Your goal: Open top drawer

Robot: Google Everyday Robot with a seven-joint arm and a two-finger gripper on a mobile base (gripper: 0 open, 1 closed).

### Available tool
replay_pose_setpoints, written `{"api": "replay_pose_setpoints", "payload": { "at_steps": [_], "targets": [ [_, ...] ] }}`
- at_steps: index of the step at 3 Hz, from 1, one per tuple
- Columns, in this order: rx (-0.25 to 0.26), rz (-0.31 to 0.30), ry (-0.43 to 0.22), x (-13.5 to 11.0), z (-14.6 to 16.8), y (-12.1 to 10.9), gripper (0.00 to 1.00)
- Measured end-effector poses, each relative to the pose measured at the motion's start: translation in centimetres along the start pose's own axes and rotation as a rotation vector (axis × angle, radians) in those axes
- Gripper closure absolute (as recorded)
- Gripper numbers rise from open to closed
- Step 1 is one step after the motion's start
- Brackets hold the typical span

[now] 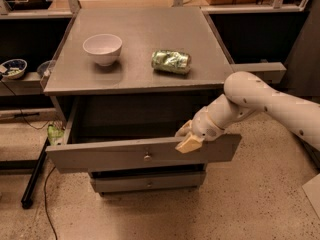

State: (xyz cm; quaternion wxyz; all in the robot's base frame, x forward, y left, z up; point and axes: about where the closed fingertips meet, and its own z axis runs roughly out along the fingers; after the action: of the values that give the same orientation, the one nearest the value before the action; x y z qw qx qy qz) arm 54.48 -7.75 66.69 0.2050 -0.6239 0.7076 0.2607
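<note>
Hooking over the upper edge of the top drawer (100, 156), at three o'clock from its knob (147, 157), the pincer (189, 142) sits where a pull toward six o'clock would slide it. Whether the pincer is wide or narrow cannot be told. The drawer stands well out beneath the desk (145, 34), so the task looks nearly done.

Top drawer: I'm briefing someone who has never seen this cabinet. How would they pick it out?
Find the grey cabinet carrying a white bowl and a crushed green can. Right under its top, the top drawer stands pulled out, the robot's claw at its upper edge. It is wider than the drawer front below and juts out farther.
</note>
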Motion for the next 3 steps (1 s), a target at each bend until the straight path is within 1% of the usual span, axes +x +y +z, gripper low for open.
{"api": "replay_pose_setpoints", "payload": {
  "at_steps": [1, 2, 3],
  "targets": [
    [-0.008, 0.001, -0.010, 0.1, 0.0, 0.3, 1.00],
    [-0.037, 0.001, -0.044, 0.3, -0.6, 1.6, 1.00],
    [-0.052, 0.002, -0.062, 0.3, -0.7, 2.2, 1.00]
  ]
}}
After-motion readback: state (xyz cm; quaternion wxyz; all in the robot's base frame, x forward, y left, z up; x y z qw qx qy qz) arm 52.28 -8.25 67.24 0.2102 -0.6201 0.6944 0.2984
